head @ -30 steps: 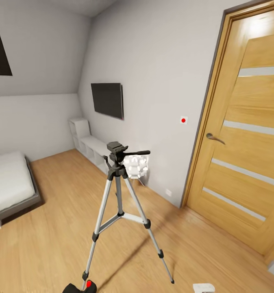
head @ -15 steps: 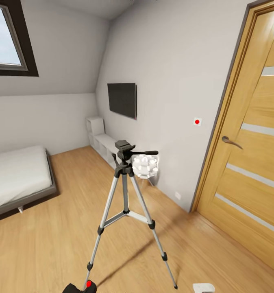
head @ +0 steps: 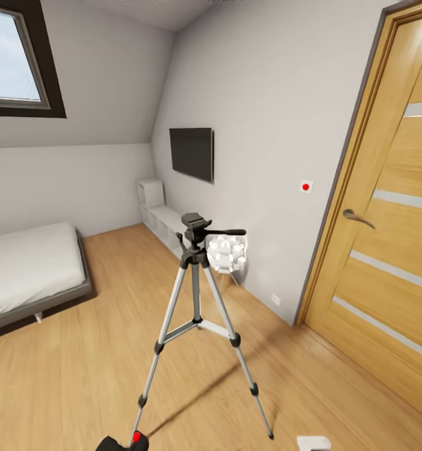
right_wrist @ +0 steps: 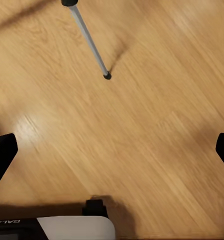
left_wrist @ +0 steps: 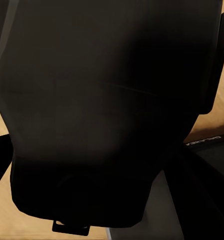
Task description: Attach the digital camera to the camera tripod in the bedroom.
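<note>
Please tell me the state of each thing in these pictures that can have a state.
camera tripod: upright on the floor, legs spread, head bare.
digital camera: at the head view's lower edge, not on the tripod; a dark body close before the left wrist camera.
right gripper: open, empty, above the floor.
door: closed.
TV: screen dark.

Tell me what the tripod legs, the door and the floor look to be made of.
Camera tripod legs: likely brushed metal, silver and slightly shiny, with matte black joints that look like plastic. Door: warm wood or veneer, with visible grain, pale horizontal strips, possibly frosted glass, and a metallic handle. Floor: light wood planks or laminate, with a soft sheen.
</note>
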Motion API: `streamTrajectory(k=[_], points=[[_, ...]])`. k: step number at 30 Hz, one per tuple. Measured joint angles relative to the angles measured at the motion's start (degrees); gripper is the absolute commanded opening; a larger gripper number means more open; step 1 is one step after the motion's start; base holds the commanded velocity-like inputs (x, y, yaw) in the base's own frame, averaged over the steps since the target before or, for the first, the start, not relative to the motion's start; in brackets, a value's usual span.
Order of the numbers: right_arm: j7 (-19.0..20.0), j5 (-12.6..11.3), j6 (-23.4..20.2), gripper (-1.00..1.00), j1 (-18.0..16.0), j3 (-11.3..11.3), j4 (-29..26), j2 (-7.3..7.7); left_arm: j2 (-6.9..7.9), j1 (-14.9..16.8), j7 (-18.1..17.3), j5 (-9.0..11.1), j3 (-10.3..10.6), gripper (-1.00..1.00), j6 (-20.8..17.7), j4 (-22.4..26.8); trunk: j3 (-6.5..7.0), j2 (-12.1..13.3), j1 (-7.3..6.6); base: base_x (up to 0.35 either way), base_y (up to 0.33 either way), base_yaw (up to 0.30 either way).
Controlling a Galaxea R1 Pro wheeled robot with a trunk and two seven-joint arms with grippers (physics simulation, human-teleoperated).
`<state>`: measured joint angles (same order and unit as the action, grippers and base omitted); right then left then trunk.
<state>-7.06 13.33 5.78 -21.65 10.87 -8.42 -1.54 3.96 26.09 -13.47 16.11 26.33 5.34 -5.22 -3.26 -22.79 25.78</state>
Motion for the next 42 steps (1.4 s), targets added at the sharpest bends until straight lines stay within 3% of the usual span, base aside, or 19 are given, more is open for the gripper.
streamTrajectory(k=[8, 23, 33, 42], points=[[0.0, 0.0, 0.0, 1.00, 0.0, 0.0, 0.0, 0.01, 0.03, 0.0, 0.0, 0.1, 0.0, -1.00, 0.0, 0.0, 0.00, 0.0, -0.03, -0.052, 0.000, 0.046], [0.0, 0.0, 0.0, 1.00, 0.0, 0.0, 0.0, -0.01, 0.02, 0.0, 0.0, 0.1, 0.0, -1.00, 0.0, 0.0, 0.00, 0.0, -0.04, 0.090, -0.044, 0.213], [0.0, 0.0, 0.0, 1.00, 0.0, 0.0, 0.0, 0.02, 0.02, 0.0, 0.0, 0.1, 0.0, -1.00, 0.0, 0.0, 0.00, 0.0, -0.03, 0.025, -0.008, 0.032], [0.0, 0.0, 0.0, 1.00, 0.0, 0.0, 0.0, 0.02, 0.03, 0.0, 0.0, 0.1, 0.0, -1.00, 0.0, 0.0, 0.00, 0.0, -0.05, 0.227, 0.000, 0.001]])
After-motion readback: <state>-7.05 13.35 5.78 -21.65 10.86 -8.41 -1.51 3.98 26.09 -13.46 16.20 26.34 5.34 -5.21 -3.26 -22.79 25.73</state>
